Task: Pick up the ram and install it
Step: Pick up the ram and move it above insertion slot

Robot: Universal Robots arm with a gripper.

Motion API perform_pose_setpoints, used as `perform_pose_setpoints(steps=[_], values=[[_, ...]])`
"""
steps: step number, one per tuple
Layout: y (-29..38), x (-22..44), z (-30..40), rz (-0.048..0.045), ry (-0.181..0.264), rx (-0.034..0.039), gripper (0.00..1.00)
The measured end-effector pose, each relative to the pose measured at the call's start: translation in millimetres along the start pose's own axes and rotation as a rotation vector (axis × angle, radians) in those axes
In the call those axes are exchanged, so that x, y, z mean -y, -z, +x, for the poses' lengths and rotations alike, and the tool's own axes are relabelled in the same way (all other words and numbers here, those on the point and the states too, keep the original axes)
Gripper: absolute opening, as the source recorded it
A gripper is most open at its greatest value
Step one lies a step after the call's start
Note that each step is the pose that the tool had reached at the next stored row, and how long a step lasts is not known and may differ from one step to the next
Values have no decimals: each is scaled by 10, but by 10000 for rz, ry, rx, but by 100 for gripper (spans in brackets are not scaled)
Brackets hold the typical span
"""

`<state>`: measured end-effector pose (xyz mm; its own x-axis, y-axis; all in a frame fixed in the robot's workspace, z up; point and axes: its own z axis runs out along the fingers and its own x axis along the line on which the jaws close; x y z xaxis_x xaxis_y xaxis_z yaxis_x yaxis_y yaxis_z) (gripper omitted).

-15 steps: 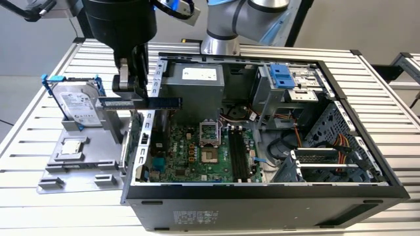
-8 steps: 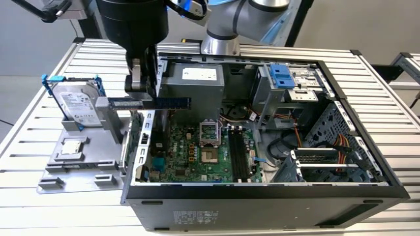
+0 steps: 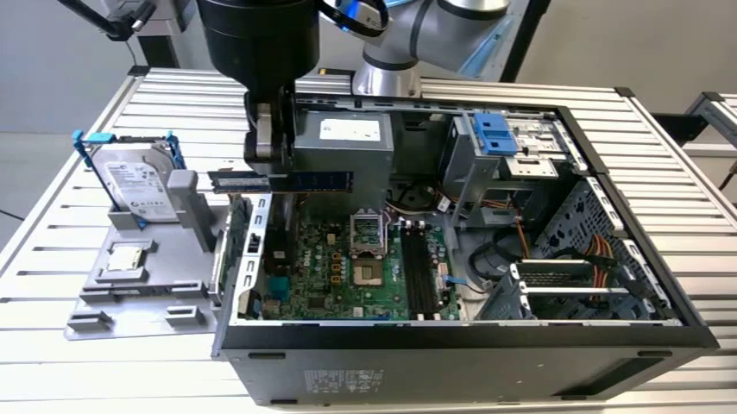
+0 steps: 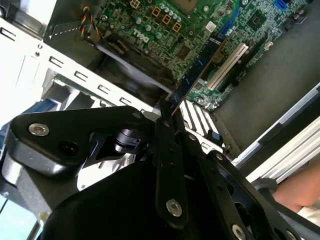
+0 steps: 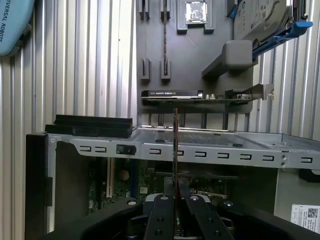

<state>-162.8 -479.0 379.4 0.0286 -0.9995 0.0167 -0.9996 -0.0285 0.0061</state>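
The pincer (image 4: 167, 112) was closed tight on the ram (image 4: 196, 74), which hung over the open case's (image 3: 461, 332) wall at the exterior view's left. Carrying it well would mean keeping it square to the motherboard slots (image 3: 415, 276).

clear: above motherboard (image 3: 328, 276) | blocked: case wall (image 5: 240, 147) under ram (image 3: 317, 180), power supply (image 3: 340, 138) beside

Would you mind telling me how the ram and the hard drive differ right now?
The ram is a thin, narrow stick; the hard drive is a thick silver block. The ram is clamped in the gripper above the computer case; the hard drive stands in the grey tray beside it. Neither lies flat.
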Motion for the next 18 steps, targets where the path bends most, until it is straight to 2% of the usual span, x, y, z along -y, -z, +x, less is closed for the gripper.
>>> perform_pose_setpoints(steps=[18], values=[[2, 315, 9, 0, 0, -1, 0]])
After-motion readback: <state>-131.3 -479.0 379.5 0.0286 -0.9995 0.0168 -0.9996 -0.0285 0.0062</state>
